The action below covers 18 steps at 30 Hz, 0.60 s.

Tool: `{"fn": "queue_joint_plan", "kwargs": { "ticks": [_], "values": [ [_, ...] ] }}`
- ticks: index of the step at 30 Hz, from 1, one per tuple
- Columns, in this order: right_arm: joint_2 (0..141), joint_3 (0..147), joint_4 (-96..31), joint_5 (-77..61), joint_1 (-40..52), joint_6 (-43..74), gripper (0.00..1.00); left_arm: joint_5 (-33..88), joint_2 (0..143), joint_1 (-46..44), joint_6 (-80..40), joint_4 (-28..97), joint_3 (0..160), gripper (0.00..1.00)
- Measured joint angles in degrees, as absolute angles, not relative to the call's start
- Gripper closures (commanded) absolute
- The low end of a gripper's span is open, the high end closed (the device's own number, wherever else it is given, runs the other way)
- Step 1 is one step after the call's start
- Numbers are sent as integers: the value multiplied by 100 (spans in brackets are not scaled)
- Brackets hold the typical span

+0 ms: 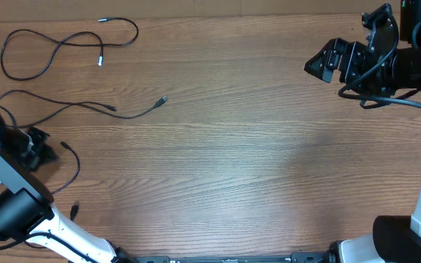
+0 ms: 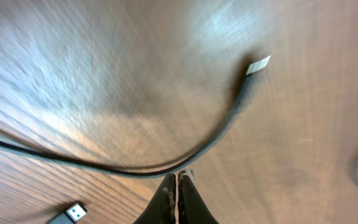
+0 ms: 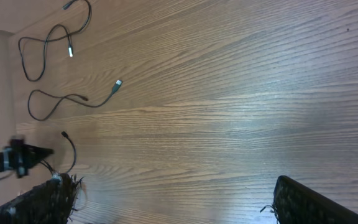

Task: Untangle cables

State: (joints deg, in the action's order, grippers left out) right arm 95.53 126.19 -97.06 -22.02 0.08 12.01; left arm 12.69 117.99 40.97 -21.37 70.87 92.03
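Three of the cables (image 1: 57, 47) are lying apart on the left side of the brown wooden table (image 1: 232, 146). They are thin, black and bendy, with small plugs on the ends. The far cable (image 1: 3, 57) is curling in big loose loops, and one of its tips is shining silver. The middle cable (image 1: 152, 108) is running in a wavy line toward the right and ending in a flat plug. The near cable (image 1: 77, 166) is bending in a short curve beside the left gripper (image 2: 178, 180).

That gripper's two dark fingers are pressing tight together. A black cord with a flat silver plug (image 2: 258, 65) is sweeping right past their tips. I cannot tell if it is pinched.

The wood is showing long, fine grain lines.

At the far right, the right gripper (image 1: 313, 66) is hanging over the table, well apart from the cables. Its fingers are spreading wide and holding nothing.
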Motion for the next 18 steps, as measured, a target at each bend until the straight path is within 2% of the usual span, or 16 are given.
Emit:
{"fn": "queue_joint_plan", "kwargs": {
  "ticks": [4,5,6,9,11,14,15,18],
  "values": [
    [9553,12619,-9706,-2204,8,1199,0,1271,11799,4097,-1933,7089,9758,96],
    [9553,12619,-9708,-2202,8,1201,0,1203,11799,4097,-1909,7078,9808,89],
    [9553,12619,-9708,-2200,8,1197,0,1111,11799,4097,-1865,7065,9828,75],
    [9553,12619,-9708,-2202,8,1201,0,626,11799,4091,-1841,7017,9828,64],
    [9553,12619,-9708,-2204,8,1201,0,217,11799,4093,-1920,6984,9828,52],
    [9553,12619,-9706,-2202,8,1199,0,-158,11799,4104,-1977,6914,9828,23],
    [9553,12619,-9708,-2202,8,1199,0,-252,11799,4104,-2021,6869,9828,21],
    [9553,12619,-9708,-2204,8,1201,0,-451,11799,4134,-2084,6788,9828,24]
  ]
}}
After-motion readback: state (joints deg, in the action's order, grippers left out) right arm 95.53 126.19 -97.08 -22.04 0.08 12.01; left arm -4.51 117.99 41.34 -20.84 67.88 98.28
